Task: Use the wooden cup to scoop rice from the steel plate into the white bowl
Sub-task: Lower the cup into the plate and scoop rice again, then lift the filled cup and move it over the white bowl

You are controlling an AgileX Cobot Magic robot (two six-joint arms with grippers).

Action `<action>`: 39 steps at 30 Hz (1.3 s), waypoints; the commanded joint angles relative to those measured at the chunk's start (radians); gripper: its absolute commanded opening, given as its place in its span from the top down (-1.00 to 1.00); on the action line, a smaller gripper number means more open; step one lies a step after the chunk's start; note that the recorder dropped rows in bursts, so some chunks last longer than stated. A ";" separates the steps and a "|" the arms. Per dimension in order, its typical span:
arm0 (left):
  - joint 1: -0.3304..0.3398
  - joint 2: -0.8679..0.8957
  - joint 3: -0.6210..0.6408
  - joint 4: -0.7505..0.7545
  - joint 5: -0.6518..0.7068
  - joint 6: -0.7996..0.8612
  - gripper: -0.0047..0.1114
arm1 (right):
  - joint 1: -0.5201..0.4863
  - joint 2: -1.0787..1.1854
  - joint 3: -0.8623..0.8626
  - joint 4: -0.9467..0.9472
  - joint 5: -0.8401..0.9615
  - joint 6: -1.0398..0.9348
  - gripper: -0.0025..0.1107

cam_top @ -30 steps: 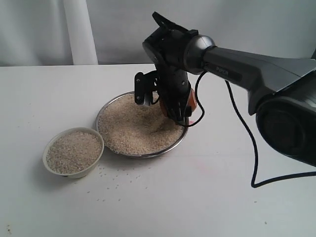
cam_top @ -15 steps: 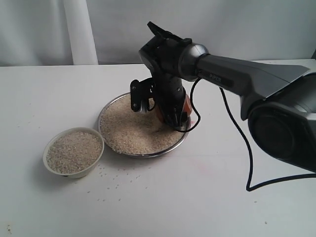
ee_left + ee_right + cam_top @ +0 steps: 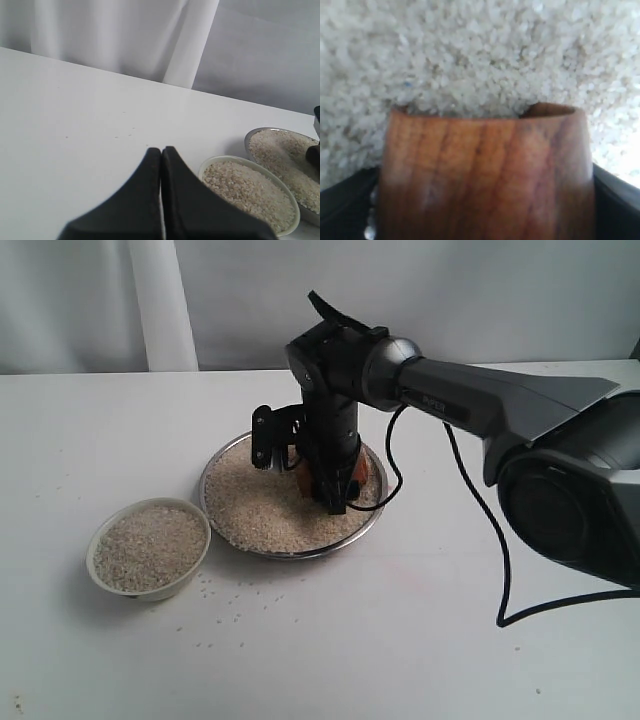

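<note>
Grasps the wooden cup (image 3: 485, 175) in the right gripper (image 3: 337, 498), mouth pressed into the rice (image 3: 470, 50) heaped on the steel plate (image 3: 290, 552). Shows the white bowl (image 3: 205, 540), rice-filled, just beside that plate. Holds the left gripper (image 3: 161, 150) clenched, empty.

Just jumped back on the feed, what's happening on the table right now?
The right gripper has its jaws clamped on the cup, whose rim is dug into the rice on the plate, mid-scoop. The bowl beside the plate is full of rice. The left gripper sits off to the side, jaws shut and empty.
</note>
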 commanded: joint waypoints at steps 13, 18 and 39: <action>-0.005 -0.003 -0.003 -0.002 -0.009 -0.004 0.92 | -0.039 -0.004 0.003 0.168 -0.052 0.056 0.96; -0.005 -0.003 -0.003 -0.002 -0.009 -0.004 0.92 | -0.081 -0.011 0.003 0.299 -0.052 0.040 0.96; -0.005 -0.003 -0.003 -0.002 -0.009 -0.004 0.92 | -0.174 -0.070 0.005 0.717 -0.011 -0.178 0.96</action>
